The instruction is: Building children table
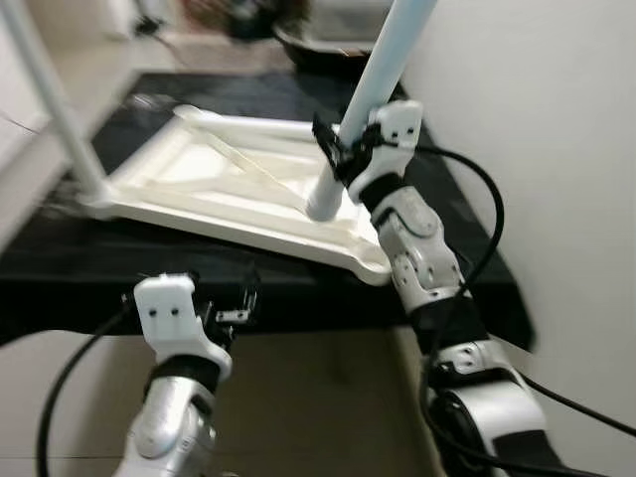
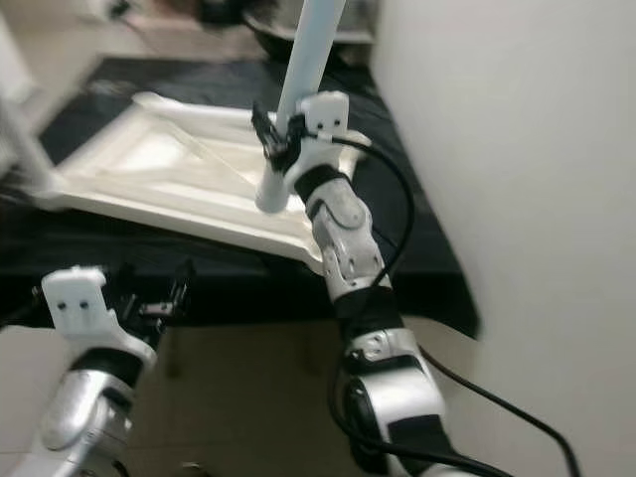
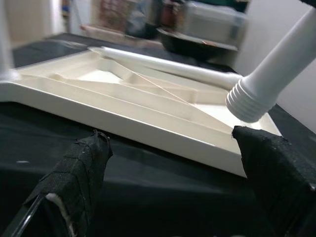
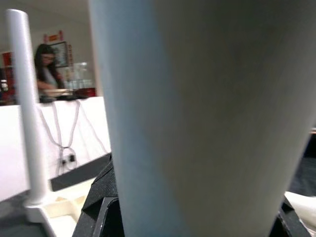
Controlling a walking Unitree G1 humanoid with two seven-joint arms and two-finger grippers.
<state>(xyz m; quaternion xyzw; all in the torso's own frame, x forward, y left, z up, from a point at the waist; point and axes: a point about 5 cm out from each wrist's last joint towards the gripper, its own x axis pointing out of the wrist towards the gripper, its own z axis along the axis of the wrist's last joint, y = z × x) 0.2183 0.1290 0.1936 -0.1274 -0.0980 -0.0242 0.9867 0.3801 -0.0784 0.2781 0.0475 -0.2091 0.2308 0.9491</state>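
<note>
White leg (image 1: 383, 75) is clamped in my right fingers (image 1: 343, 149); I must seat its threaded end square in the tabletop (image 1: 199, 184) socket. Left fingers (image 3: 81, 168) hang wide.

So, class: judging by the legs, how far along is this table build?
One leg already stands upright in a tabletop corner. The right gripper holds a second leg tilted over the near corner, not seated. Another leg lies on the tabletop. The left gripper waits open.

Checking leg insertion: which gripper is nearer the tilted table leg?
Right. The right gripper is clamped on the leg above the tabletop; the left gripper hangs open at the table's near edge.
</note>
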